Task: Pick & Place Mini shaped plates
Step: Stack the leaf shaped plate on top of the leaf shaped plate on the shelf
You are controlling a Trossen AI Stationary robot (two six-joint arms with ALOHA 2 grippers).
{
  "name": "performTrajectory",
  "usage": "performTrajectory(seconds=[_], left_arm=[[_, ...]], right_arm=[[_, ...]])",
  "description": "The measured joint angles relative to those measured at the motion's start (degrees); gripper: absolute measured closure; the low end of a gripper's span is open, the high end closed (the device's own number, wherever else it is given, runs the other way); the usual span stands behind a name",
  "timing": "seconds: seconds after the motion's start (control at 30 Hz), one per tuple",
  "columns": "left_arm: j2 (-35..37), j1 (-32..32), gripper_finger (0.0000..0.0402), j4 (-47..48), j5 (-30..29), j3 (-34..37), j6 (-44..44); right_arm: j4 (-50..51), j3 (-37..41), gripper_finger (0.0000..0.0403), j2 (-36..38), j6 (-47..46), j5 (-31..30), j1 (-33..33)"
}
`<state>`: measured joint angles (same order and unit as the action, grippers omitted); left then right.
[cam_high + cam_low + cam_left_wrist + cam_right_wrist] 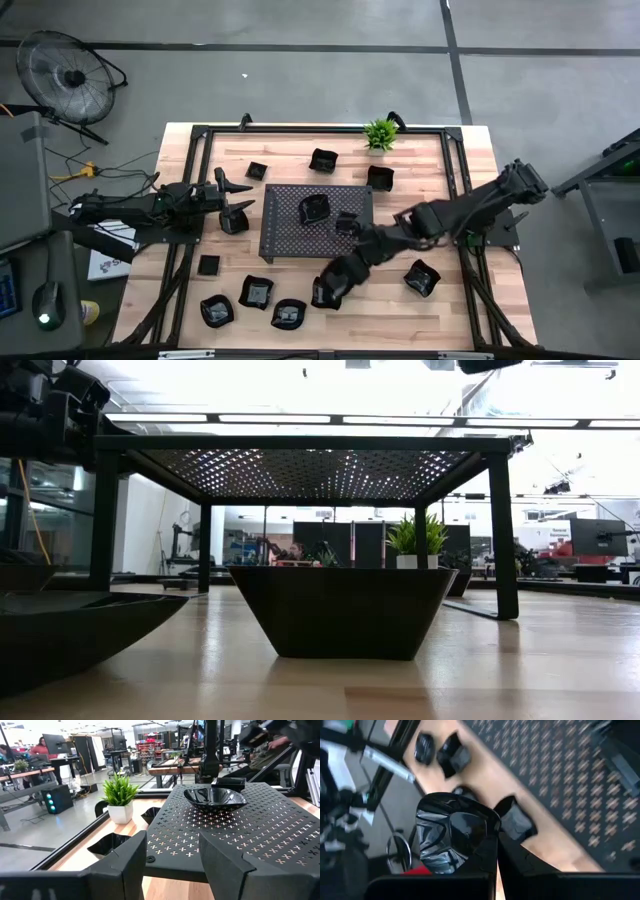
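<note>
The right claw (pixel 328 292) is clenched on a glossy black plate (pixel 451 836), gripping it by the rim; the fingers (pixel 520 857) press together at its edge. In the high view that arm reaches from the right side of the worktop (pixel 440 305) across the front right corner of the tray (pixel 290 230), and the held plate sits just off the tray's front edge, above the wood.

The left claw (pixel 232 200) waits at the tray's left side, its fingers (pixel 125 865) spread apart and holding nothing.

Two plates lie on the tray: a round one (pixel 215 799) and a square one (pixel 347 224) beside it. The others are scattered on the worktop: three along the back near the plant (pixel 380 133), one to the right of the tray, and four along the front left. One of them (pixel 343 610) stands in front of the raised tray in the low view.
</note>
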<state>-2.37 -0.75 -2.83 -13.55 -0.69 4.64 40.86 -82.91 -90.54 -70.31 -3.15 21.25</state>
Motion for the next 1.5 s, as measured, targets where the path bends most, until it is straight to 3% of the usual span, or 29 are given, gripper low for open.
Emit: performTrajectory(seconds=[0.7, 1.5], left_arm=[[0.01, 0.0, 0.0225, 0.0, -0.02, 0.0, -0.02], [0.0, 0.0, 0.0225, 0.0, -0.02, 0.0, 0.01]], right_arm=[[-0.39, 0.0, 0.0402, -0.37, -6.17, -6.75, -15.1], [-2.62, 0.04, 0.0402, -4.64, -6.47, -0.78, -22.14]])
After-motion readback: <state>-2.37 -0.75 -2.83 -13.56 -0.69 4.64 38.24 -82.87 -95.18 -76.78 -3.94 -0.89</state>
